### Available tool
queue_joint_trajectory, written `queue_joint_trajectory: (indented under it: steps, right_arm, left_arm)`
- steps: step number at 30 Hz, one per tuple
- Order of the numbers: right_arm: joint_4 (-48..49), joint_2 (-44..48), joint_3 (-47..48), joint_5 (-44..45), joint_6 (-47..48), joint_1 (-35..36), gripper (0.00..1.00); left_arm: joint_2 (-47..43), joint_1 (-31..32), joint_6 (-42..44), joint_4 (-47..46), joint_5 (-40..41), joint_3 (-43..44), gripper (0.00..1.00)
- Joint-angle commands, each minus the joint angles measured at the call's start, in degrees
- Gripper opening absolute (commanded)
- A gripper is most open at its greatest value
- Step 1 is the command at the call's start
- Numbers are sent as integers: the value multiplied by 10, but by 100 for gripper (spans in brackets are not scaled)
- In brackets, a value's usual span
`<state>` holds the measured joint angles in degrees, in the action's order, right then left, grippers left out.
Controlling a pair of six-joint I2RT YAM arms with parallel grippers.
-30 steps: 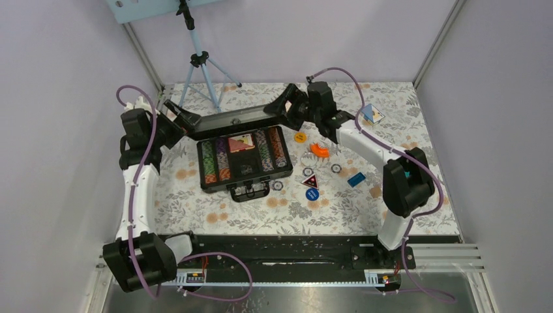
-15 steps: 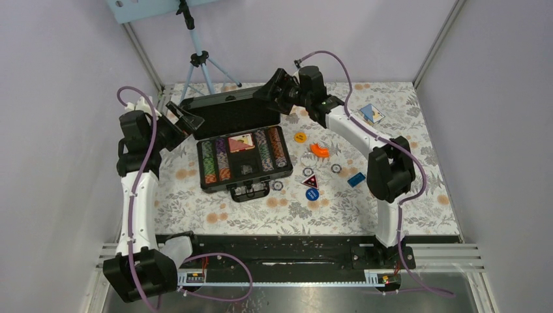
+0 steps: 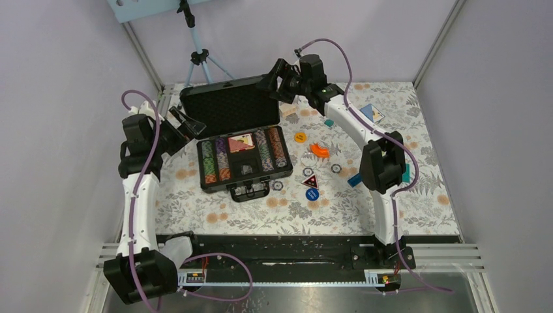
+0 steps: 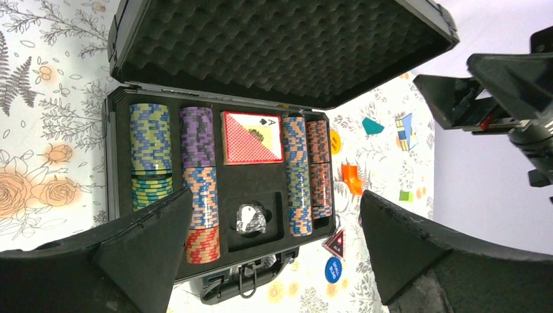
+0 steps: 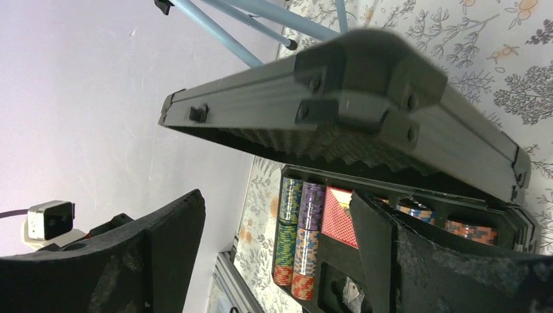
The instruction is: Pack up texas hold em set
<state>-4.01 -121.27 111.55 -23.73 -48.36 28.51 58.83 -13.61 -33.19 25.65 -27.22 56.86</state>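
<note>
The texas hold em set's black case (image 3: 242, 171) lies open, and its foam-lined lid (image 3: 229, 105) stands raised behind the tray. Rows of striped chips (image 4: 297, 176) and a red card deck (image 4: 252, 137) fill the tray. Small round discs (image 3: 336, 168) lie loose on the mat to its right. My left gripper (image 3: 186, 122) is open at the case's left side, and in the left wrist view its fingers (image 4: 130, 261) frame the tray with nothing between them. My right gripper (image 3: 275, 76) is open beside the lid's far right corner (image 5: 365, 85), which sits above its fingers (image 5: 391, 261).
An orange curved block (image 3: 319, 150), an orange disc (image 3: 300, 137), a red triangle marker (image 3: 310, 180), a blue disc (image 3: 312, 193), a blue block (image 3: 355, 178) and a teal block (image 3: 329, 122) lie right of the case. A tripod (image 3: 199, 59) stands at the back left.
The lid has swung from a low tilt up and back, so its foam face now shows. My right gripper moved back and left with that corner. My left gripper drew slightly toward the front.
</note>
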Motion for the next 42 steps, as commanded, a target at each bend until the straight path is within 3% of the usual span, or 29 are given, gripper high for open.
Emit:
queue_joint_trajectory:
  steps: [1, 13, 24, 36, 42]
  right_arm:
    - [-26, -16, 59, -16, 25, -6, 89]
    - [-115, -104, 209, -16, 59, -7, 89]
    - [-116, -118, 231, -7, 84, -10, 89]
    - [-25, 48, 23, -12, 108, -10, 90]
    - [33, 176, -142, 15, 107, -21, 90]
  left_arm:
    - [-15, -2, 10, -11, -13, -8, 99]
    - [-23, -2, 16, -9, -15, -27, 99]
    - [-31, -1, 21, -7, -15, -44, 99]
    - [-54, -2, 26, -5, -6, -59, 99]
    - [-67, -1, 30, -3, 0, -70, 99]
